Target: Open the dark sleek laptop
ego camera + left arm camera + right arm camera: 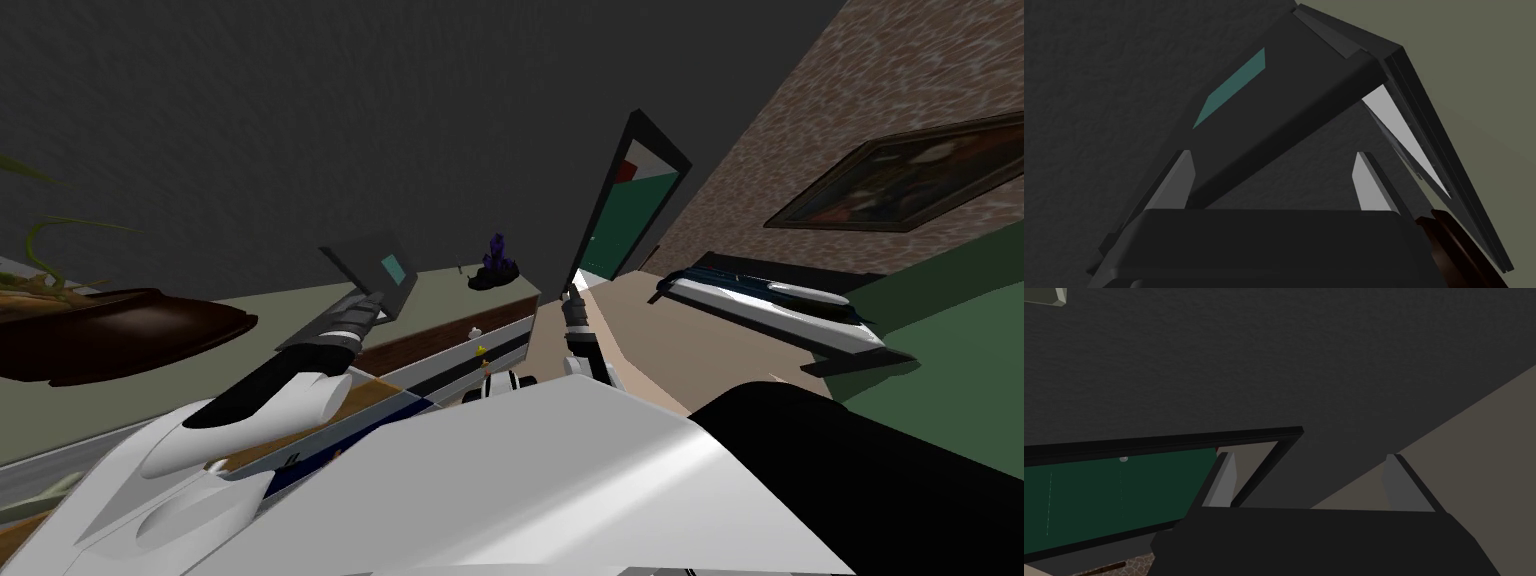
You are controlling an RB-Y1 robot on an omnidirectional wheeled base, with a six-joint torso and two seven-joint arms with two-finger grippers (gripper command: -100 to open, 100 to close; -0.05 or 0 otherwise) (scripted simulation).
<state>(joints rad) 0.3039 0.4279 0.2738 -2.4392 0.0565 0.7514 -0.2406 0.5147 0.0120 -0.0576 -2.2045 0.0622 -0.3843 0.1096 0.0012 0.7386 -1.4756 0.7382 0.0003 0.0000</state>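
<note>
Dark grey rough wall behind; pale olive bench [120, 410] w/ drawers under it. Laptop [378, 278] sits on the bench top, directly ahead of left jaws, already part-open in a V. One side is a thick matt black panel w/ a small teal patch [1231, 90]. The other is a thinner dark panel w/ a pale grey inner face [1404, 130]. Hinge is at the far end; the V's mouth faces left jaws.

Key relation: the teal-patch panel's free edge runs diagonally across the gap of left jaws, not square to them. Its near corner is just beside one finger [1176, 182]. The other finger [1371, 182] shows btw the two panels; can't tell if it's inside the V. Left jaws are spread, gripping nothing.

Right jaws are spread too, empty, fingers [1221, 480] well apart from laptop, off past the bench end. So the left arm is the nearer one.

Prob next: widen the V by pressing the thick panel's edge. Surfaces look smooth and hard, so a slip is likely.

Also on bench: purple figurine [495, 262] and dark brown bowl [120, 335], both clear of laptop.
</note>
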